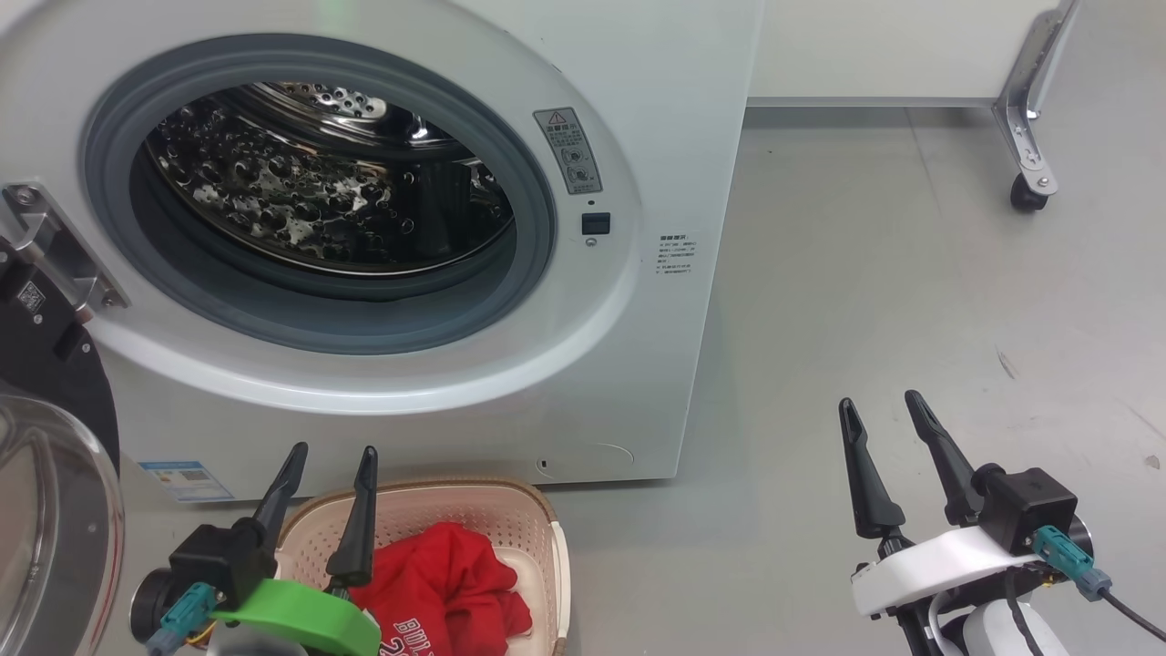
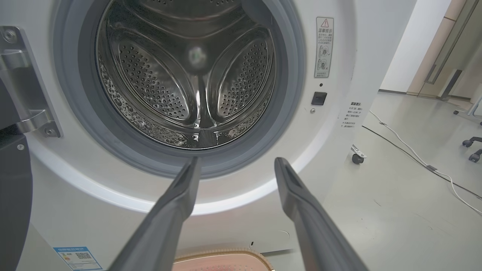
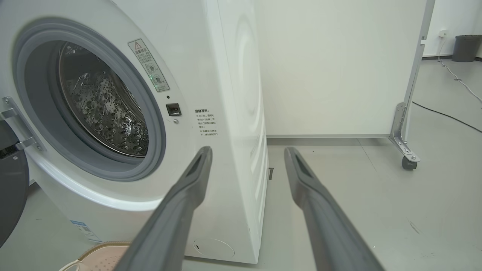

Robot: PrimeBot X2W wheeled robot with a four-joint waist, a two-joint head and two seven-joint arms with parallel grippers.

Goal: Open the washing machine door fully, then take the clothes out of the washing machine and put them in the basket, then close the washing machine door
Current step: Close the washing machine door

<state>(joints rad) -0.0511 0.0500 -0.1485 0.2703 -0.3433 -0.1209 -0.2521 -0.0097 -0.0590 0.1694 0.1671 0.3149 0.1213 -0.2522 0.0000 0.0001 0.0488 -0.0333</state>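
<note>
- The washing machine (image 1: 638,364) stands with its mouth open, and the shiny drum (image 1: 301,191) inside looks empty to me; I see no red cloth in it
- The clothes (image 1: 437,574) lie in a red heap in the basket (image 1: 510,497), which sits on the floor (image 1: 911,319) right in front of the machine, just below the opening
- The washing machine door (image 1: 50,510) hangs out to the left, swung far back on its metal hinge (image 1: 55,241); its black ring and clear glass bowl show at the edge
- The left claw (image 1: 334,451) is spread wide and holds nothing; it hovers over the left side of the basket
- The right claw (image 1: 879,401) is spread wide too, with nothing in it, over bare floor well to the right of the machine
- So I think the job left is to shut the door
- The left claw is the near one, so I would use it: reach round to the outer side of the black ring, far from the hinge, and push there
- Push slowly in a curve, with the arm kept above the basket so it does not get knocked
- Push until the door sits flat on the grey rubber ring (image 1: 346,314) and the catch clicks in, or it may spring back
</note>
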